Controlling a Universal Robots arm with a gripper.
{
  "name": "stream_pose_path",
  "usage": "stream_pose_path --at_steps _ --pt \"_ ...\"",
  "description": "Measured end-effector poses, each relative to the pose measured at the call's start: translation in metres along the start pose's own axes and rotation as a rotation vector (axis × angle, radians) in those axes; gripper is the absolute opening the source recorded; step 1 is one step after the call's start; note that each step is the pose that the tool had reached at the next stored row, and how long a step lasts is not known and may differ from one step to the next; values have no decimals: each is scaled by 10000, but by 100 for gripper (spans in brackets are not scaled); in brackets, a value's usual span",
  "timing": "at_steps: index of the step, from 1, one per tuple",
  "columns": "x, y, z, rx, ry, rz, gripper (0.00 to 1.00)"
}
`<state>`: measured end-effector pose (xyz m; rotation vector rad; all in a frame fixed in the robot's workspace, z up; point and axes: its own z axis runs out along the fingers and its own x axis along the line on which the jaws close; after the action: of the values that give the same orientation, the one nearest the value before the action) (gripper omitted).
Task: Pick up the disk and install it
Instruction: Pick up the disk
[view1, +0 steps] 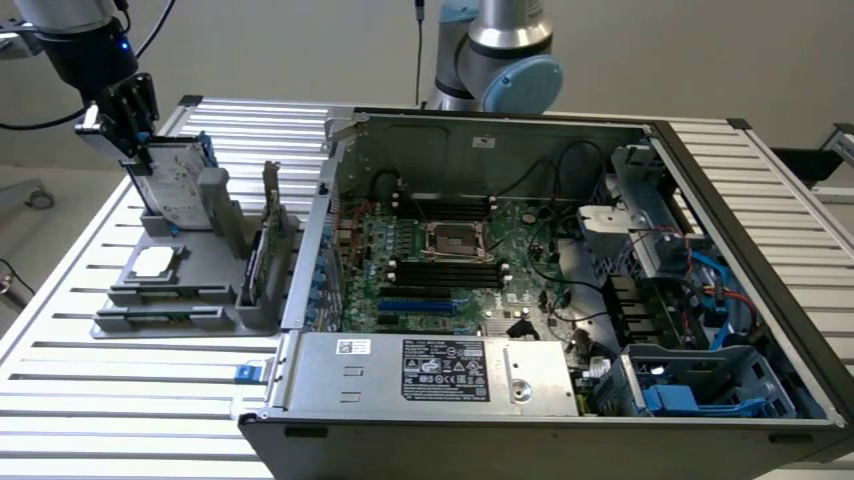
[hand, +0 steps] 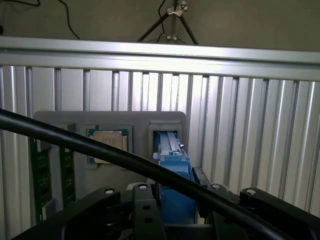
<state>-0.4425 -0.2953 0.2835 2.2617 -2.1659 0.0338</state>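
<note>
The disk (view1: 180, 185), silver-grey with a white label and a blue carrier frame, stands upright on its edge in a slot of the grey holder (view1: 200, 300) at the exterior view's left. My gripper (view1: 134, 135) has come down over the disk's top edge and straddles it. In the wrist view the disk's blue edge (hand: 172, 165) sits right in the middle of my gripper (hand: 172, 200), still seated in the grey holder (hand: 165, 117).
On the same holder lie a square silver chip (view1: 151, 262) and an upright dark circuit card (view1: 271, 225). The open computer case (view1: 534, 300) lies at the exterior view's right, with blue drive bays (view1: 694, 385) in its near corner. A black cable (hand: 100, 150) crosses the wrist view.
</note>
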Motion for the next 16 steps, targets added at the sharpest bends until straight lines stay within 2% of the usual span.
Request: stream_pose_path --at_steps 4,5,16 --pt "0 0 0 -1 0 0 39" --pt "0 0 0 0 0 0 33" --pt "9 0 1 1 0 4 33"
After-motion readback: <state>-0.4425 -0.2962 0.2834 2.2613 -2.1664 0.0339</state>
